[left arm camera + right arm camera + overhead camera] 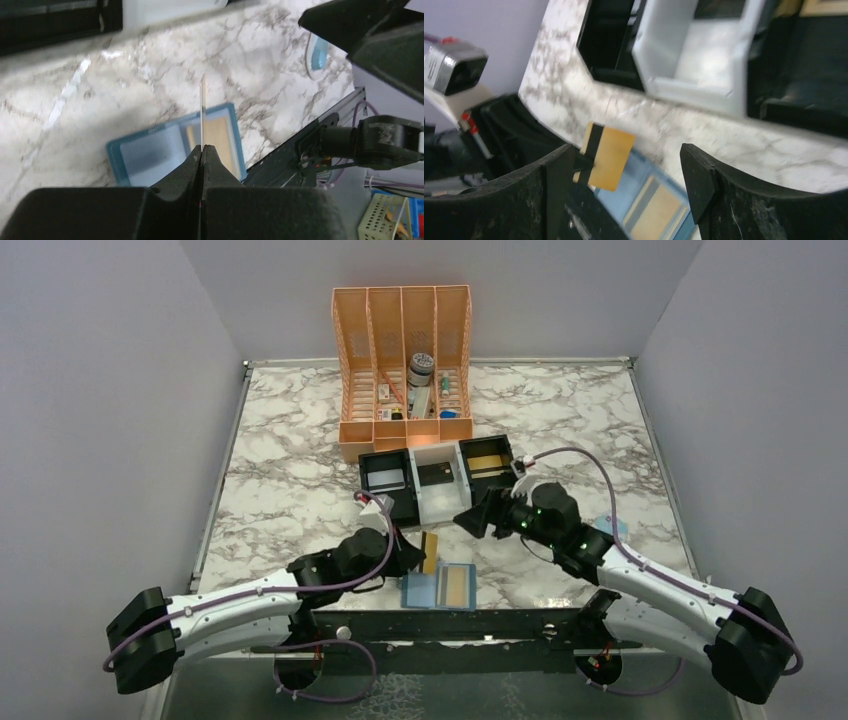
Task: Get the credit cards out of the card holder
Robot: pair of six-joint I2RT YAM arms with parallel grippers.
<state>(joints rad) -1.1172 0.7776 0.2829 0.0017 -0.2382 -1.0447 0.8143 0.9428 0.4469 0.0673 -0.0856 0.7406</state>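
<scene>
From above, the left gripper [420, 554] is pinching a gold card [431, 551], lifted over the card holder [418, 592] at the tabletop's [300, 440] near edge; a second card [457, 585] is sitting in its right pocket. Left wrist: card running straight out from closed fingers. Right wrist: right gripper [629, 155] gaping wide, empty — left arm nearer.

Card holder [145, 155] partly behind left pincer [201, 150].
</scene>
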